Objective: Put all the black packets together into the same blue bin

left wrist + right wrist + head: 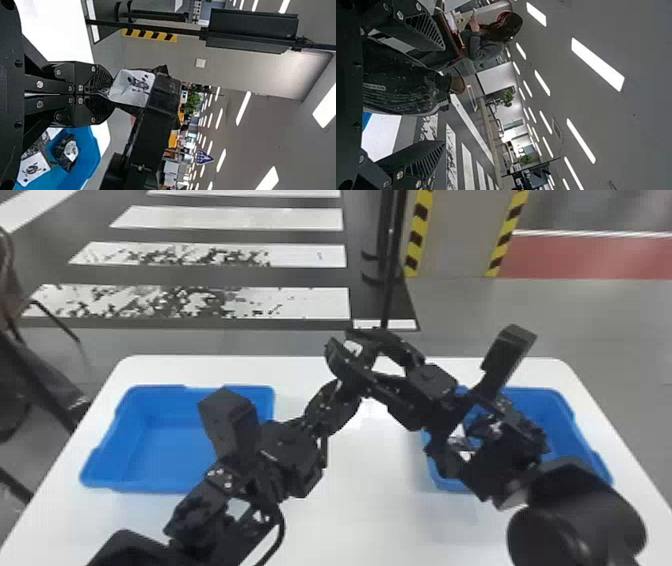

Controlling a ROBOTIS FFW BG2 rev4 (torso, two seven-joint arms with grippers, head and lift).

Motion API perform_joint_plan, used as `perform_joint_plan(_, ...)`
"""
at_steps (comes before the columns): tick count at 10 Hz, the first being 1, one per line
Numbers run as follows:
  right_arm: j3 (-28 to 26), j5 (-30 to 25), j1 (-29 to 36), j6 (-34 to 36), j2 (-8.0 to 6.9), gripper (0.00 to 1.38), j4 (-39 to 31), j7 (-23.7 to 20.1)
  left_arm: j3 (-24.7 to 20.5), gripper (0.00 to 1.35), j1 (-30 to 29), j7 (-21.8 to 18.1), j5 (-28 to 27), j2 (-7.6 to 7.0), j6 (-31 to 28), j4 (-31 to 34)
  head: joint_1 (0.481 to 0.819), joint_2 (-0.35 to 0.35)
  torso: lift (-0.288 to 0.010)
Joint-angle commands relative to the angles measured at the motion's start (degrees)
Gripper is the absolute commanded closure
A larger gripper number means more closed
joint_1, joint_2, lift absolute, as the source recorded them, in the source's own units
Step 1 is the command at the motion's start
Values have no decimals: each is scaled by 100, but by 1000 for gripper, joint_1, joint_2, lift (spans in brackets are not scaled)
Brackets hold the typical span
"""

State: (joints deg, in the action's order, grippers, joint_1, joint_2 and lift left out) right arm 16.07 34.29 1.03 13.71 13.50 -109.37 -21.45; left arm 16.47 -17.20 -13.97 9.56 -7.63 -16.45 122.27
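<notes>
The left arm (pixel 200 510) comes in from the near left and the right arm (pixel 575 510) from the near right, over a smooth white table (pixel 370 510). A shallow blue bin with rounded corners and a lipped rim stands at each side. In the right bin (pixel 580 440) black packets (pixel 69 152) are seen, dark, glossy and crumpled, with white labels. The plain, smooth floor of the left bin (pixel 165 445) shows beside the left arm.

Farther off, between the bins and raised above the table, the two grippers meet at one black packet (pixel 399 83). One end of it, with a white printed label (pixel 130 85), is pinched by the left gripper (pixel 107 94), whose flat, ridged fingers are pressed together. The right gripper (pixel 443 95) has its fingers spread wide, with the shiny, creased film of the packet lying between them.

A pass from left to right appears to be in hand, since the right bin is the one where packets are seen. For the next move, the right fingers would need to be closed on the packet before the left ones are loosened; the slack film could slip or fold if it is let go too soon. It would then be lowered among the others.

Beyond the table's far edge, worn white stripes (pixel 310 302) cross the dark floor, and a yellow-and-black banded edge (pixel 419 230) stands behind.
</notes>
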Motion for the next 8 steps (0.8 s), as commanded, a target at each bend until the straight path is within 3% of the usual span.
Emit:
perform_joint_plan(1,106,10,-19,218,30,656,-109,0,-2,1228,5,0,-8,-2,28,0,695,2,-110)
perform_joint_plan(2,106,10,-5,387,30,1108,-193,35,-13,1228,5,0,-8,7,42,0,695,8,-110)
perform_joint_plan(3,106,10,9,471,38,1168,-264,88,-36,1228,-9,0,-8,16,42,0,695,19,-110)
perform_joint_plan(7,129,-93,65,584,65,1182,-446,158,-82,1222,-23,0,-8,25,85,-14,695,35,-110)
perform_joint_plan(8,129,-93,65,499,65,1182,-446,176,-105,1127,-23,0,61,25,56,-42,695,36,-110)
